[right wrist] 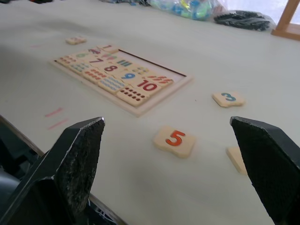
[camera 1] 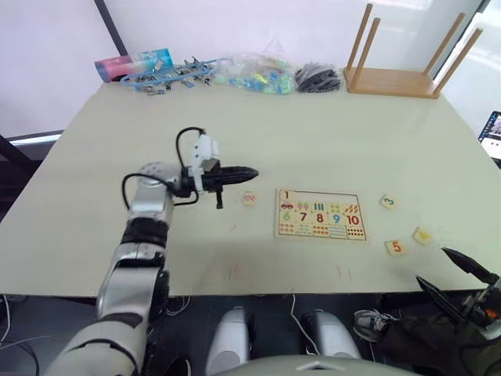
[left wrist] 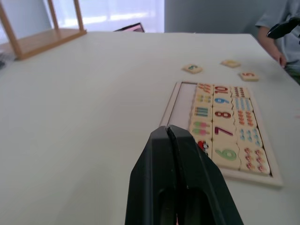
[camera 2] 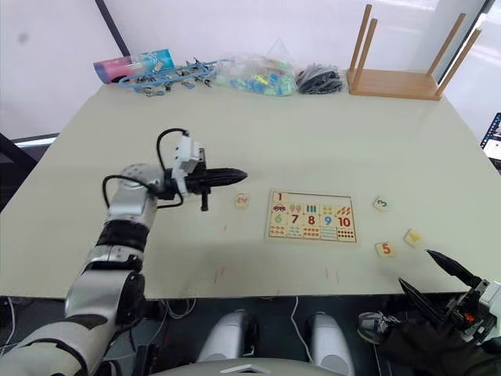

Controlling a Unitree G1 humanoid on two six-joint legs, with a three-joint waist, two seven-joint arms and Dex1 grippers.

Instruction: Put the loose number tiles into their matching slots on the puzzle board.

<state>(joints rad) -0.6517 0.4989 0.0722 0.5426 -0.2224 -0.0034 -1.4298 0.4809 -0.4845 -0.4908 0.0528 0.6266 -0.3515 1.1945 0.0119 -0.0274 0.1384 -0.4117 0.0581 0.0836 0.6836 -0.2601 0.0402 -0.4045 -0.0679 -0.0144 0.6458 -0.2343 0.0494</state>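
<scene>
The puzzle board [left wrist: 253,178] lies flat at mid-table, most of its numbers in place. Bare slots [camera 1: 325,196] run along its top row beside the red 1. One loose tile [camera 1: 250,198] with a reddish digit lies just left of the board. To the board's right lie three more: the blue 3 [camera 1: 388,202], the orange 5 [camera 1: 396,247] and a yellowish tile [camera 1: 423,235]. My left gripper [camera 1: 249,172] is shut with nothing in it, hovering near the reddish tile. At the table's front right edge my right gripper [right wrist: 166,122] stands wide open, facing the 5 [right wrist: 174,139].
An upturned wooden stool [camera 1: 391,80] sits at the back right corner. Along the far edge lie a coloured tube [camera 1: 133,64], blue clips [camera 1: 168,76], a clear bag of beads [camera 1: 258,74] and black cords [camera 1: 317,78]. A screen [camera 1: 491,135] shows past the right edge.
</scene>
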